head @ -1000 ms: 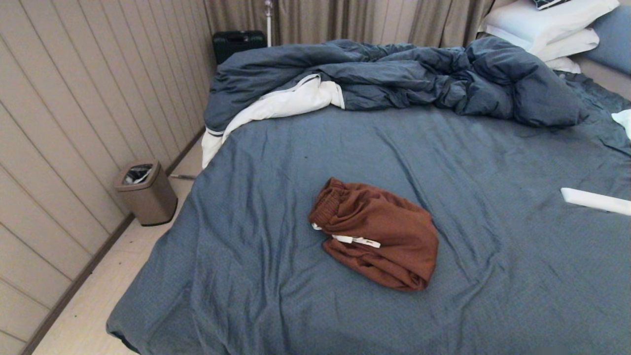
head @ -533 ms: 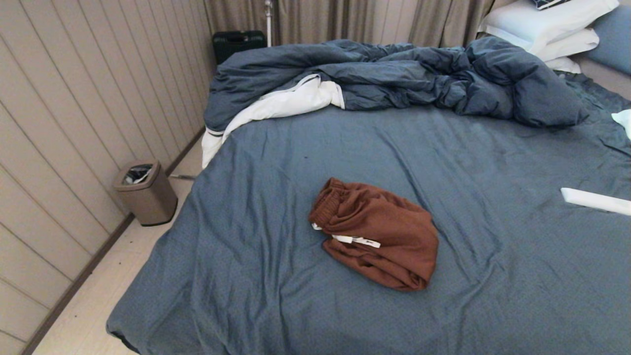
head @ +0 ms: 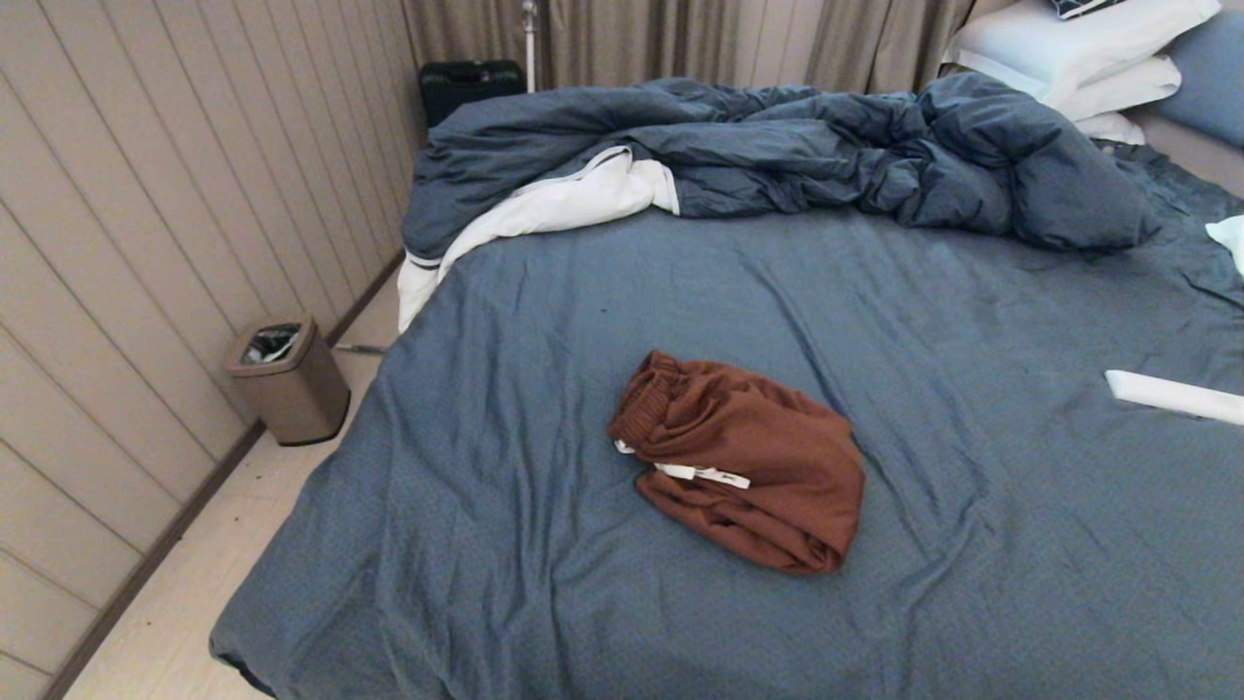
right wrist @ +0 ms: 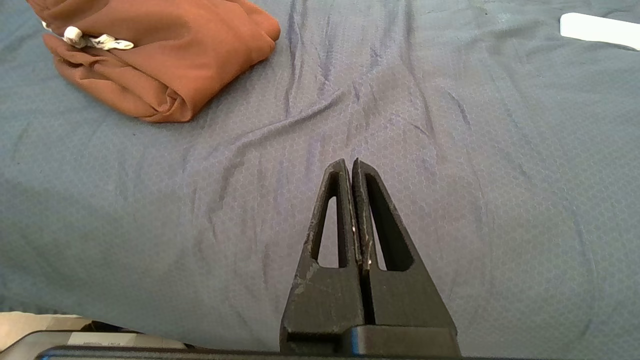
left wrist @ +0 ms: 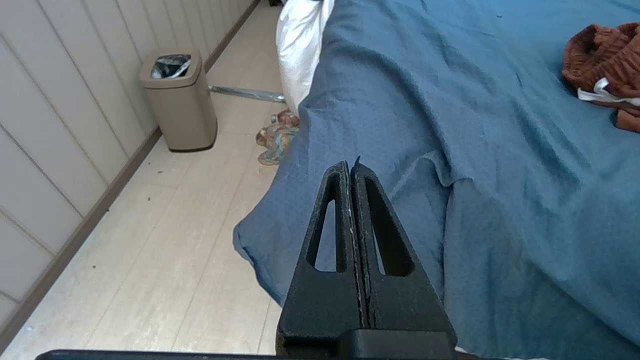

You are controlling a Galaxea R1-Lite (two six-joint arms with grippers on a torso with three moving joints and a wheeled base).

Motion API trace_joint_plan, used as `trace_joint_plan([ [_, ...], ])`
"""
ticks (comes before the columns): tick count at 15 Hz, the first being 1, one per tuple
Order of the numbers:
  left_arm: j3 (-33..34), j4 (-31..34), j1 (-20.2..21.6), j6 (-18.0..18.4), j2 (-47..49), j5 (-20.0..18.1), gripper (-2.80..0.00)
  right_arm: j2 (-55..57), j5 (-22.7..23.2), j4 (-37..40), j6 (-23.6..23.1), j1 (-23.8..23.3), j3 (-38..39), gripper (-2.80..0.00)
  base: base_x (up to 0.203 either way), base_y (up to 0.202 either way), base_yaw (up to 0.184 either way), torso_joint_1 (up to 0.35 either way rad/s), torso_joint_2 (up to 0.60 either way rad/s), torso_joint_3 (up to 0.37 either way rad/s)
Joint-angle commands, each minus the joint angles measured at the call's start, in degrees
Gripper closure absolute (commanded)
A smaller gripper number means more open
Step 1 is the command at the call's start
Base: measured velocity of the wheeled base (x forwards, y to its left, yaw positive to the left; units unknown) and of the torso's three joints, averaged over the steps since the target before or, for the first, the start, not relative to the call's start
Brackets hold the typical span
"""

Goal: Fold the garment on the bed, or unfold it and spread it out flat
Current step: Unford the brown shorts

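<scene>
Shorts [head: 743, 462]: rust-brown knit, bunched into a loose folded heap mid-bed [head: 972, 321], nearer the foot edge than the pillows [head: 1079, 49], well clear of the rumpled duvet [head: 826, 156] along the far side. Gathered waistband [head: 646, 403] toward the left edge, white drawstring [head: 700, 473] trailing across the front, rounded fold at the near right corner of the heap.

Left gripper [left wrist: 352, 167]: fingers pressed together, nothing held, parked over the bed's left foot corner, overhanging sheet and floor below. Well apart from shorts.

Right gripper [right wrist: 349, 167]: fingers pressed together, empty, hovering over bare sheet near the foot edge. Shorts off to its left, not touching.

Handling, judged: light, soft, limp, zero stiffness; will drape and slide on sheet, layers likely to separate unevenly. Not fragile. Best hold probably waistband, thickest and grippiest, one pinch per end for spreading flat. Avoid drawstring alone; would just pull through. Risk: pinching sheet along with fabric.

Folding looks done.
</scene>
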Motion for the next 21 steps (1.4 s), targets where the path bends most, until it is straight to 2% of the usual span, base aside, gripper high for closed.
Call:
trace_joint_plan([
  [1,0.00,-0.02,0.01,-0.02,0.13,0.00,0.00,0.02,0.01,0.00,-0.04,0.03,0.00,0.00,0.000,0.000,0.000,0.000,0.00,0.000],
  [21,0.00,-0.02,0.01,-0.02,0.13,0.09,0.00,0.10,0.01,0.00,-0.04,-0.04,0.00,0.00,0.000,0.000,0.000,0.000,0.00,0.000],
])
